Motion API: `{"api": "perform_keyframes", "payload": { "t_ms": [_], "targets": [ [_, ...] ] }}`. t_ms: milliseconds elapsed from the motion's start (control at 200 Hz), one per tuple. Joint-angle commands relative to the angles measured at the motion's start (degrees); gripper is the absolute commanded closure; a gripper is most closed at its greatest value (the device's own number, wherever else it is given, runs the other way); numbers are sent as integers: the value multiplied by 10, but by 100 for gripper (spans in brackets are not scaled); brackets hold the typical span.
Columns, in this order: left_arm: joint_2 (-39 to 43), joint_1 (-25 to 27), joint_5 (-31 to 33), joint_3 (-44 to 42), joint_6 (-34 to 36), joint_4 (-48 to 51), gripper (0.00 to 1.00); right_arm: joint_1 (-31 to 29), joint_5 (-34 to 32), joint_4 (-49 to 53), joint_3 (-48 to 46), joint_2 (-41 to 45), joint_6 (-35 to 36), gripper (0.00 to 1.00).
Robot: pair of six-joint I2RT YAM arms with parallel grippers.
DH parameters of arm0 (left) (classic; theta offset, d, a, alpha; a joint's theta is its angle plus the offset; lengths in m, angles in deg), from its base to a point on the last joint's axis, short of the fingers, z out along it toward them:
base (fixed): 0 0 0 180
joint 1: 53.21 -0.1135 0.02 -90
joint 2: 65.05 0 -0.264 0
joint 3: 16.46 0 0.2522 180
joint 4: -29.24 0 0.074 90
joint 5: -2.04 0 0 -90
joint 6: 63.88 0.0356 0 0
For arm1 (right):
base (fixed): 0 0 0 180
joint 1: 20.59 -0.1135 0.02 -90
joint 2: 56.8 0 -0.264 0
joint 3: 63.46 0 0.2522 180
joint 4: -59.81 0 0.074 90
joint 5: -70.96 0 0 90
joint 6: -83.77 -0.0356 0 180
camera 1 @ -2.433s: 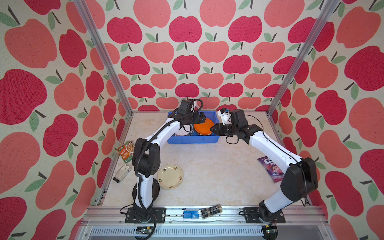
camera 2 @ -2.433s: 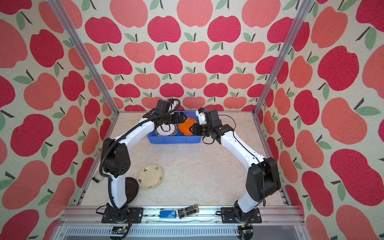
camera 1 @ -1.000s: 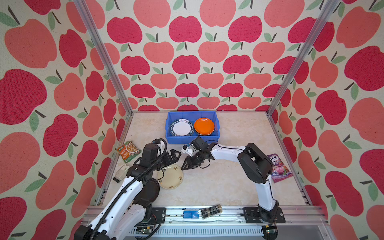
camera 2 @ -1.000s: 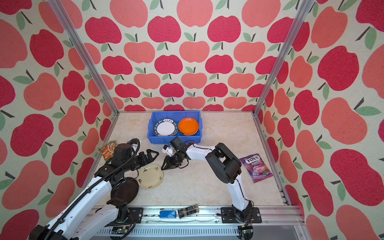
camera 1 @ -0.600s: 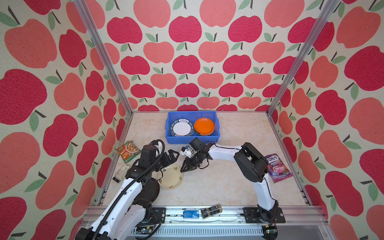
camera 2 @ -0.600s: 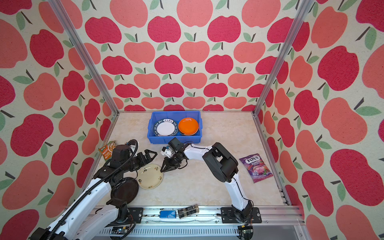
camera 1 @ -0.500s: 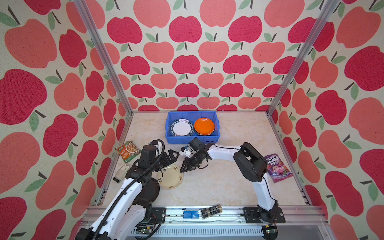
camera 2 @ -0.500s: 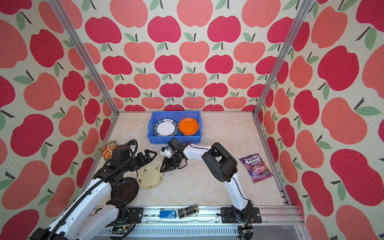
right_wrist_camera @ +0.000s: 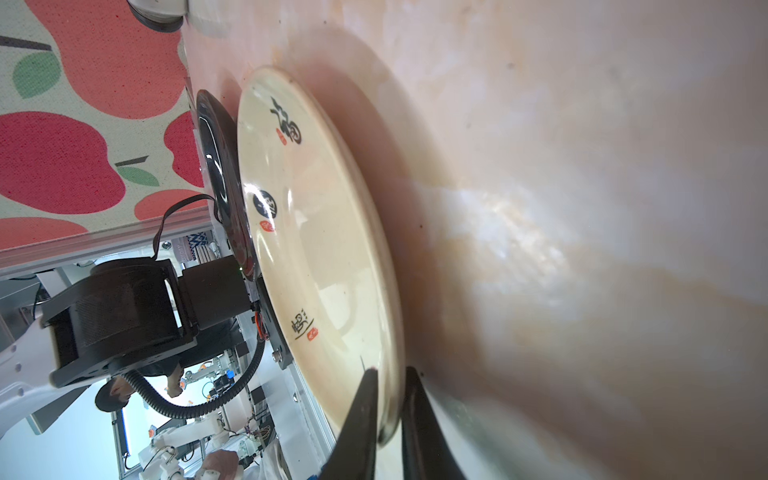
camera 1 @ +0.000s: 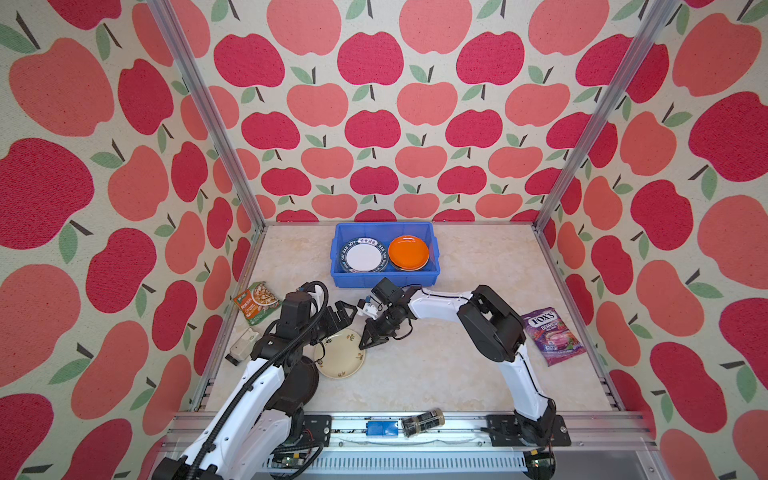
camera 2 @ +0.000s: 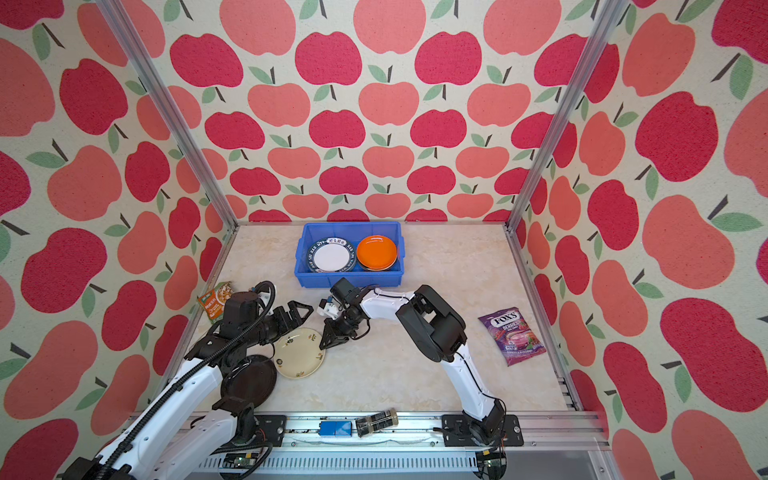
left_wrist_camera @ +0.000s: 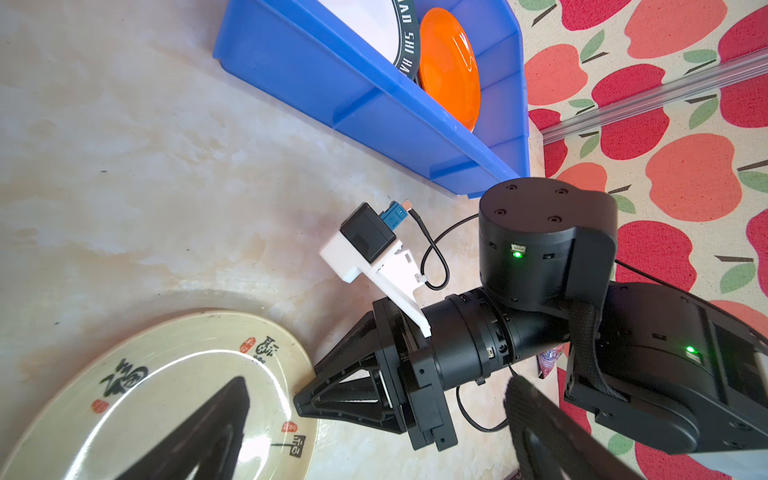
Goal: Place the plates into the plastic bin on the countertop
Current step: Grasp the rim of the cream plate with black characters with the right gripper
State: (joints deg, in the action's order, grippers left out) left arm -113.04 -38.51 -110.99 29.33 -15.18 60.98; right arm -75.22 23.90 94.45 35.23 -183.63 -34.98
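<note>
Cream plate (camera 1: 340,354) is gripped at its rim by the right gripper (camera 1: 365,340) on the countertop (camera 1: 436,374).
The plate's right edge is pinched between the narrowly closed fingers (right_wrist_camera: 361,415), one on its upper face and one under it, as is shown in the right wrist view. The left gripper (camera 1: 343,316) is held wide open and empty over the plate's far-left edge. A black plate (camera 2: 248,380) is seen just beside the cream plate, partly hidden under the left arm. The plastic bin (camera 1: 384,280) is set far in the middle, with a white lettered plate (camera 1: 363,256) and an orange plate (camera 1: 408,252) laid abreast in it.
</note>
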Motion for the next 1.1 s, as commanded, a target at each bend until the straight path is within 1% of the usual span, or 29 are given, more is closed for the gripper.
{"api": "perform_keyframes", "payload": {
  "t_ms": [0,65,185,275,330,470,565,655,735,835,921,1001,1096],
  "targets": [
    [-5,-4,-8,-1,-1,-9,2,-1,-17,26,7,0,12,93],
    [-11,-4,-6,4,5,-7,2,1,-30,27,-2,11,13,100],
    [-29,-5,-5,16,19,-7,2,11,-65,34,-22,44,12,100],
    [-50,-7,-4,31,32,-7,2,22,-90,48,-44,86,15,100],
    [-63,-8,-2,42,42,-7,2,33,-103,69,-56,115,16,100],
    [-97,-11,10,77,71,-2,2,71,-105,127,-92,193,19,100],
    [-121,-11,10,105,97,0,2,92,-125,186,-103,244,31,100],
    [-141,-11,-5,121,109,-14,3,116,-133,221,-111,280,34,100],
    [-169,-9,-20,123,107,-38,6,138,-128,227,-117,304,27,100],
    [-189,-4,-33,117,98,-73,12,162,-107,207,-122,317,9,100],
    [-208,3,-42,119,90,-93,18,175,-93,192,-117,313,0,100],
    [-227,11,-43,133,92,-90,25,181,-83,178,-110,306,-7,100],
    [-236,15,-45,142,97,-90,31,185,-80,174,-99,293,-8,100]
  ]
}}
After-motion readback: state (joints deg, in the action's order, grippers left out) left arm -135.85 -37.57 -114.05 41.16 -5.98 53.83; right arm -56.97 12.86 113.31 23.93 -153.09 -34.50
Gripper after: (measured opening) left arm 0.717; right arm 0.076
